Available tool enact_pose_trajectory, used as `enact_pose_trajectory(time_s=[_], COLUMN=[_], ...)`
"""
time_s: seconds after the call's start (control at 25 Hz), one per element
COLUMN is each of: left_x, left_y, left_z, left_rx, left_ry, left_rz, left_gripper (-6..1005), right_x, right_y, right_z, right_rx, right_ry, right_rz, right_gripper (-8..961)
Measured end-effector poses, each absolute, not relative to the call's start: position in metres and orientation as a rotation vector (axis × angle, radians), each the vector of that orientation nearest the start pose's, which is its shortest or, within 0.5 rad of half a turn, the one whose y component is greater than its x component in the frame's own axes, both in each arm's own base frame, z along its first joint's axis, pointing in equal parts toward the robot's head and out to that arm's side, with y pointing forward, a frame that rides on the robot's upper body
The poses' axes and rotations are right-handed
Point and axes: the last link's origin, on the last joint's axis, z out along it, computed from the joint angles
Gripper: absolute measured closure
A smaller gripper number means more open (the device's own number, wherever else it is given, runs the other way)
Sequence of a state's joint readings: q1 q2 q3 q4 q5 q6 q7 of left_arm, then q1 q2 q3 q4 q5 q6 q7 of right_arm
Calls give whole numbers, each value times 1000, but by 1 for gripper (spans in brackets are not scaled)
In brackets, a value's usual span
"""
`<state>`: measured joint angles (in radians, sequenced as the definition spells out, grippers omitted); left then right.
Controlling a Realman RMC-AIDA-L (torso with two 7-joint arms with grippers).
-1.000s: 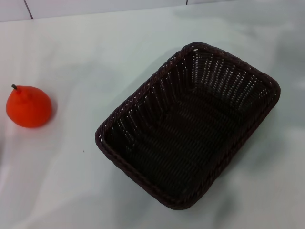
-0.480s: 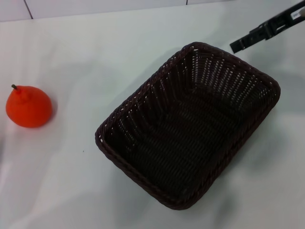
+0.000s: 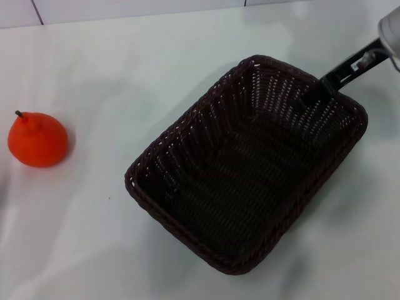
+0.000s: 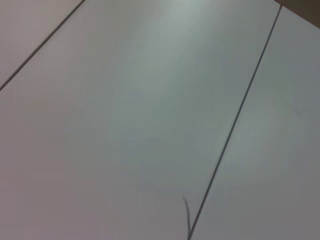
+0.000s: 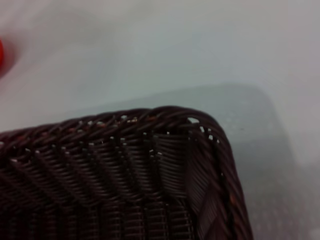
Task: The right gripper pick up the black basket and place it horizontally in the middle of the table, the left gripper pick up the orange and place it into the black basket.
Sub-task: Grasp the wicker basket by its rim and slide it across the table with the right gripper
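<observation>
The black basket (image 3: 244, 181) lies at an angle on the white table (image 3: 125, 69), right of the middle, open side up and holding nothing. The right gripper (image 3: 315, 92) reaches in from the upper right, and its black tip is at the basket's far right corner, just inside the rim. Its silver joint (image 3: 390, 28) shows at the frame's edge. The right wrist view shows that corner of the basket's braided rim (image 5: 165, 117) close up. The orange (image 3: 37, 139) sits on the table at the far left, well apart from the basket. The left gripper is out of view.
The left wrist view shows only white surface with dark seam lines (image 4: 235, 125) and a thin dark wire (image 4: 186, 215). A tiled wall edge (image 3: 125, 9) runs along the back of the table.
The right gripper has come in from the upper right and dropped to the basket's far right corner. The basket and the orange have not moved.
</observation>
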<state>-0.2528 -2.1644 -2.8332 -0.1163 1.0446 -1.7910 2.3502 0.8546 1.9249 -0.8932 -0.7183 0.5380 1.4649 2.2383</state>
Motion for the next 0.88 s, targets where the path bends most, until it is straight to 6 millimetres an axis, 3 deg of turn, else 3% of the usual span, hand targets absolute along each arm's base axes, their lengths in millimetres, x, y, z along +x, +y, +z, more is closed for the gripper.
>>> enact_pose_trajectory(time_s=[0.6, 0.84, 0.88], left_x=[-323, -322, -322], left_y=[248, 253, 254], left_z=[41, 40, 41], left_rx=[-1290, -1296, -1297], left_ry=[-570, -577, -574], left_rz=[-1409, -1403, -1402], left_gripper=[66, 66, 66], right_x=[244, 243, 243], right_y=[411, 404, 402], right_z=[48, 61, 64], right_rx=[1230, 1404, 1448], right_ry=[2663, 2732, 2754], right_rz=[446, 386, 368], right_gripper=[526, 783, 781])
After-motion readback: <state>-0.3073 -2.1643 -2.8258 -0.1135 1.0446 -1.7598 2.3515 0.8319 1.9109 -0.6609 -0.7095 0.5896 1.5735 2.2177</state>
